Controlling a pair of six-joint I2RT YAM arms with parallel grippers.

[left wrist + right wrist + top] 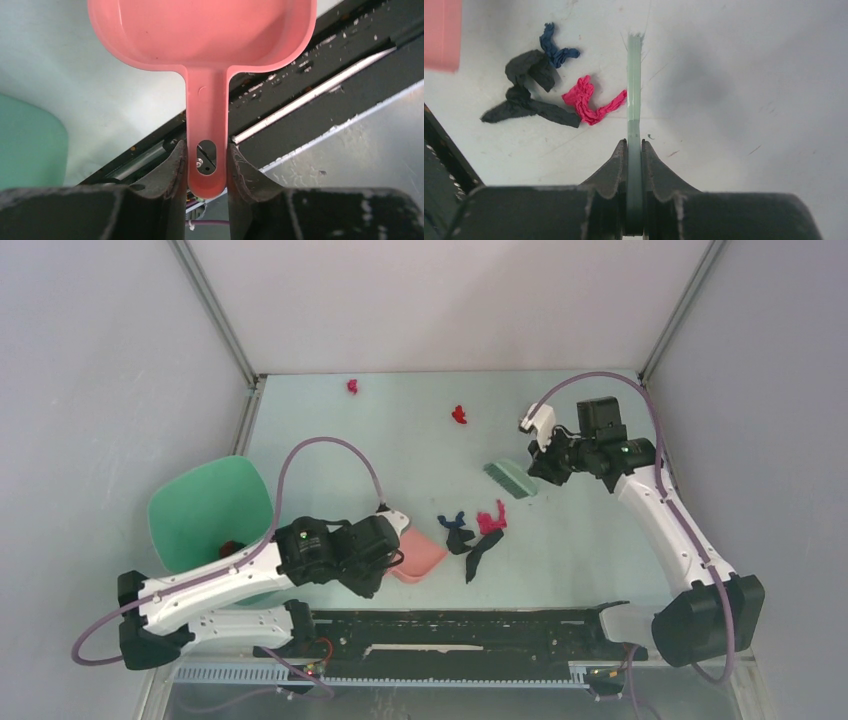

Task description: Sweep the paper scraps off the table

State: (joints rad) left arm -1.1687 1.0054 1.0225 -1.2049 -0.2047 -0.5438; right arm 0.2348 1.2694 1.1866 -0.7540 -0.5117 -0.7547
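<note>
Black, blue and magenta paper scraps heaped on the desk between pink dustpan, handle clenched in left claw as catcher, and green brush, gripped edge-on in right claw, seemingly poised for sweeping them in.

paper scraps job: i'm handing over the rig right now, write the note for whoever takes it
Left end effector: shut on the pink dustpan handle, pan left of the near pile.
Right end effector: shut on the green brush, just beyond that pile.
Paper scraps: blue, black and magenta pile between brush and dustpan; two red bits farther back on the table.
Done: both tools in hand; something dark red seems to lie in the bin.
Left: sweep the pile into the dustpan, then the red bits.
</note>
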